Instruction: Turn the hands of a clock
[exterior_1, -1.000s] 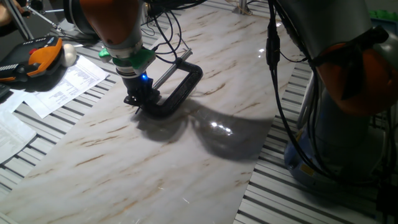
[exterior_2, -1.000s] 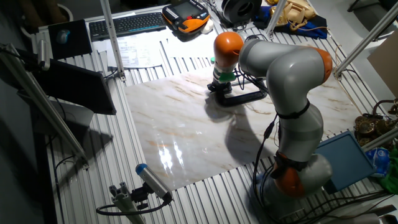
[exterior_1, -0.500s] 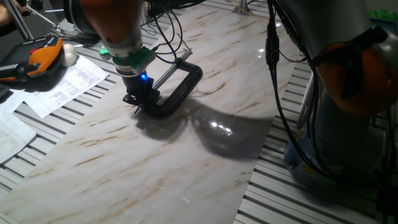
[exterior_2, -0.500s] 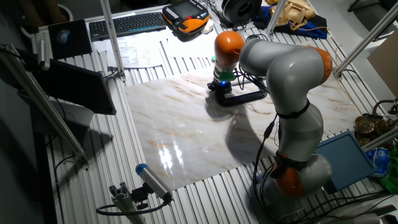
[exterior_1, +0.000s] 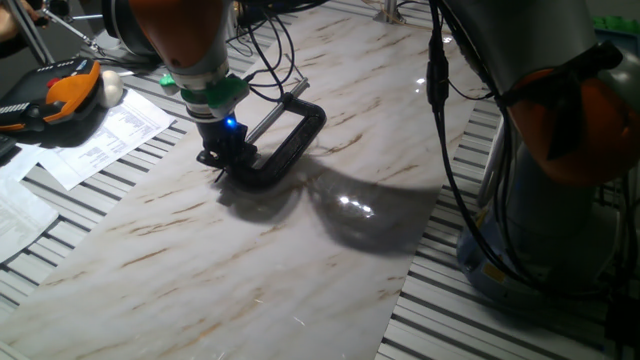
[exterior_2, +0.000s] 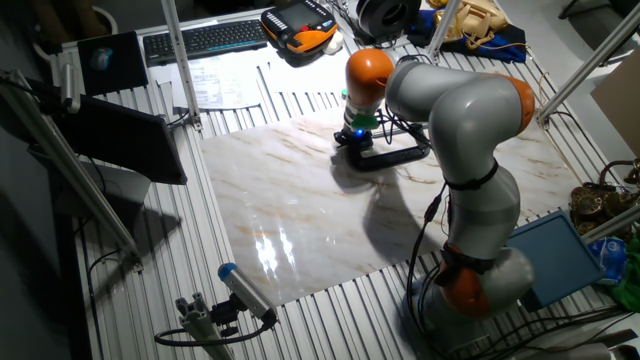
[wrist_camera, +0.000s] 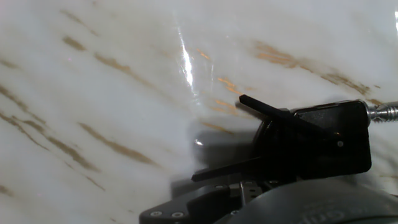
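Observation:
The small black clock (wrist_camera: 323, 140) is held in the jaw of a black C-clamp (exterior_1: 290, 140) lying on the marble board. Its two thin black hands (wrist_camera: 267, 109) stick out to the left, one up-left and one down-left. My gripper (exterior_1: 225, 160) stands straight down over the clamp's jaw end and touches or nearly touches the clock. It also shows in the other fixed view (exterior_2: 355, 140). In the hand view only the dark underside of the hand shows along the bottom edge. The fingertips are hidden, so I cannot tell whether they are open or shut.
The clamp's screw (wrist_camera: 382, 112) runs off to the right. Papers (exterior_1: 100, 140) and an orange-black pendant (exterior_1: 60, 90) lie left of the board. My arm's base (exterior_2: 480, 270) stands at the board's right side. A keyboard (exterior_2: 200, 38) lies at the back.

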